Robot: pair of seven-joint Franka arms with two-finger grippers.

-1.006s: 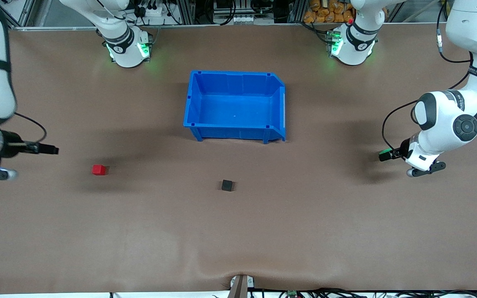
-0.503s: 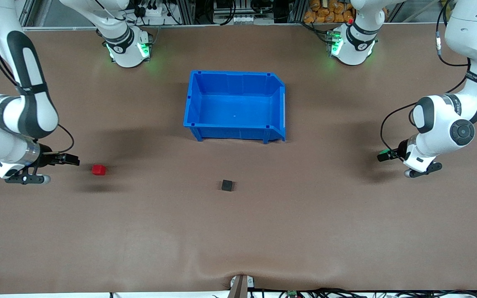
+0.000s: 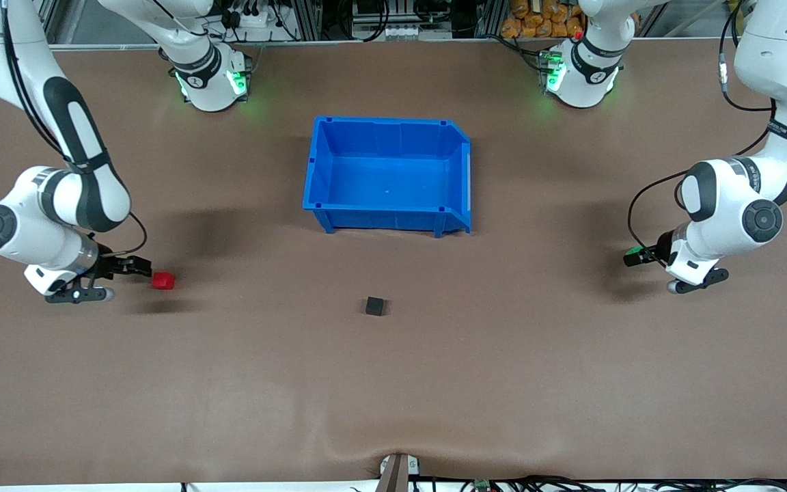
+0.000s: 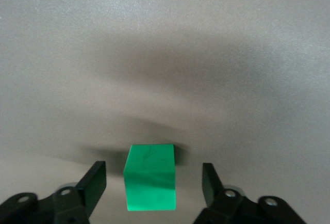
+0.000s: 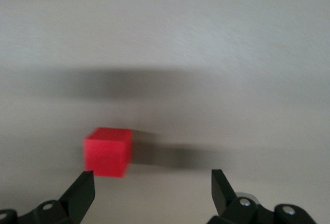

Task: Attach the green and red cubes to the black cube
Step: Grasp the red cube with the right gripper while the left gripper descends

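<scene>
Starting at the right arm's end of the table (image 3: 229, 383): the right gripper (image 3: 139, 265) is down low just beside the red cube (image 3: 162, 281), on the side toward the table's edge. In the right wrist view its fingers (image 5: 82, 190) are spread wide open with nothing between them, and the red cube (image 5: 108, 151) sits on the table just past one fingertip, off to that side rather than centred in the gap. Not touching as far as I can see.

Moving toward the middle, the black cube (image 3: 375, 306) sits alone on the table, well apart from both grippers and nearer the front camera than the blue bin (image 3: 387, 130), which looks empty.

Over at the left arm's end, the left gripper (image 3: 639, 254) is low over the table with the green cube (image 3: 634, 251) showing at its tip. The left wrist view has the green cube (image 4: 150, 176) sitting squarely between the fingers (image 4: 93, 182), which are open, with a clear gap on each side, so no grip on it.
</scene>
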